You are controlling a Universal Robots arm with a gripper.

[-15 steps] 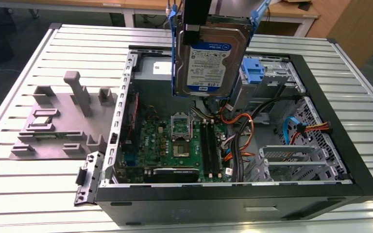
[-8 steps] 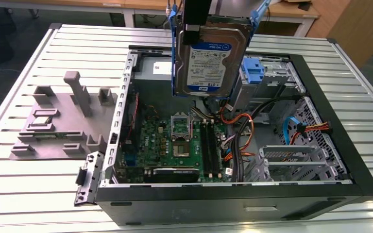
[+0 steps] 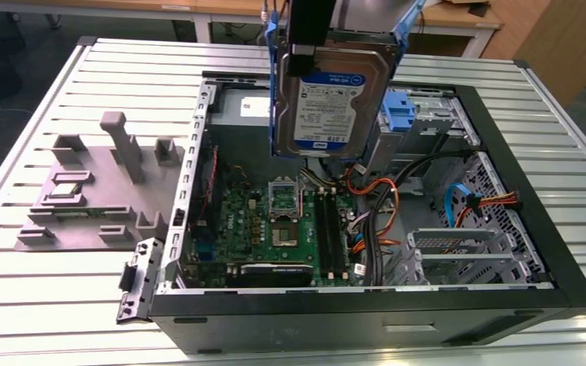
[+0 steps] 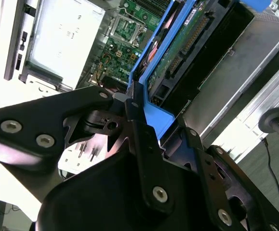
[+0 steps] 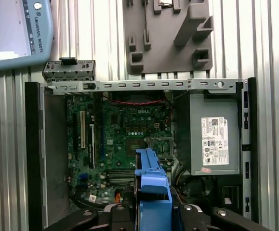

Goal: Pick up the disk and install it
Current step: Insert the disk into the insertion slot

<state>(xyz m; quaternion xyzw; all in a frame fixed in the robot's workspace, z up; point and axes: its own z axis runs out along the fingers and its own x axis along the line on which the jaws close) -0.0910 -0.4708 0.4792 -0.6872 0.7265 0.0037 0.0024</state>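
The disk (image 3: 330, 99) hangs upright in the air over the open computer case (image 3: 537, 252), above the far part of the motherboard (image 3: 272, 221). Its blue-and-white label faces the exterior camera, and blue side rails run along both edges. My gripper (image 3: 313, 47) is shut on the disk's upper end. In the second wrist view the black fingers (image 4: 139, 125) clamp the blue rail, and the disk's (image 4: 187, 45) circuit-board side stretches away from them. In the first wrist view the disk's blue rail (image 5: 152, 190) sticks out between the gripper's (image 5: 151, 214) fingers, with the case straight below.
The case holds a grey power supply box (image 5: 214, 139), a blue bracket on the metal drive cage (image 3: 400, 110), orange and black cables (image 3: 384, 198) and a second cage (image 3: 466, 252). A grey fixture plate (image 3: 100, 183) lies on the slatted table (image 3: 28, 282) at the exterior view's left.
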